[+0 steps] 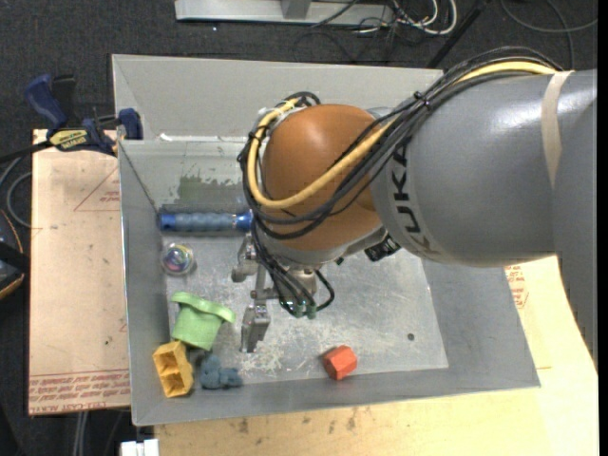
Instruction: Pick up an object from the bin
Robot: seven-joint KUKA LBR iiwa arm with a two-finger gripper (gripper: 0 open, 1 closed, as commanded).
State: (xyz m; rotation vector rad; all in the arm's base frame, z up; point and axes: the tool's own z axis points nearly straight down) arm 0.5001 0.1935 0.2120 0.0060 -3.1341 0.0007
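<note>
Camera view: we saw the tool [254, 329], grip undeterminable, just beside a flared green cup [198, 324]; yellow block [173, 369], grey-blue lump [219, 376] and red block [338, 361] lay nearby.

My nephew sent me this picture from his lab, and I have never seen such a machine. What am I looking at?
One camera looks down, slightly from the side, into a grey metal bin. The big grey shape coming in from the right is a robot arm; the orange dome and cables belong to it. Its claw hangs low over the bin floor, just right of a green plastic piece. Also loose in the bin are a blue rod, a small shiny round thing, a yellow block, a blue-grey lump and an orange-red block. I see nothing in the claw's grasp.
</note>
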